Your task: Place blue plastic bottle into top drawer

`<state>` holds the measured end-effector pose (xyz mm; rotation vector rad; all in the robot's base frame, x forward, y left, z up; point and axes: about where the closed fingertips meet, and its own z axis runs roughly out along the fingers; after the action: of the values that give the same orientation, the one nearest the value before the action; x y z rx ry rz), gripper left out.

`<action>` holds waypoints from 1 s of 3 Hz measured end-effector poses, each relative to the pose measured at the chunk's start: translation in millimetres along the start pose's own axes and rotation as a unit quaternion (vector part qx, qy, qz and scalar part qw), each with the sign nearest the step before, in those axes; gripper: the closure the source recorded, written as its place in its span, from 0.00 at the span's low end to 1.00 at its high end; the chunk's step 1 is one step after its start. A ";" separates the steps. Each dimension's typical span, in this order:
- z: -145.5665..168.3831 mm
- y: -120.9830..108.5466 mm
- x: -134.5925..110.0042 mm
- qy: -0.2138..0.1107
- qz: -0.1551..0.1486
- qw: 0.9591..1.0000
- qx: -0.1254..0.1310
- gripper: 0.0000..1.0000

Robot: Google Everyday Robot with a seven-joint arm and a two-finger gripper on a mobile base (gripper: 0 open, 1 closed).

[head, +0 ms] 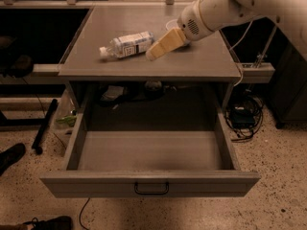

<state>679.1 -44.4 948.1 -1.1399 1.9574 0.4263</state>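
The blue plastic bottle lies on its side on the grey counter top, white cap pointing left. My gripper with its cream-coloured fingers hangs low over the counter just right of the bottle's base, close to it and apart from it. It holds nothing. The top drawer is pulled fully open below the counter, its inside bare but for a few things at the back, with a dark bar handle at the centre of its front panel.
The rim of a white bowl shows behind my wrist on the counter. Cables lie on the floor to the right. A shoe and a dark bar are on the floor at left.
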 end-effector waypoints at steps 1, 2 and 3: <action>29.7 -18.9 -9.1 -0.014 -0.021 0.999 -0.028 0.00; 57.3 -34.0 -17.5 -0.034 -0.036 0.997 -0.060 0.00; 60.4 -32.2 -15.5 -0.039 -0.032 0.997 -0.063 0.00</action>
<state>739.0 -14.8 926.5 -1.2432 1.8432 0.5577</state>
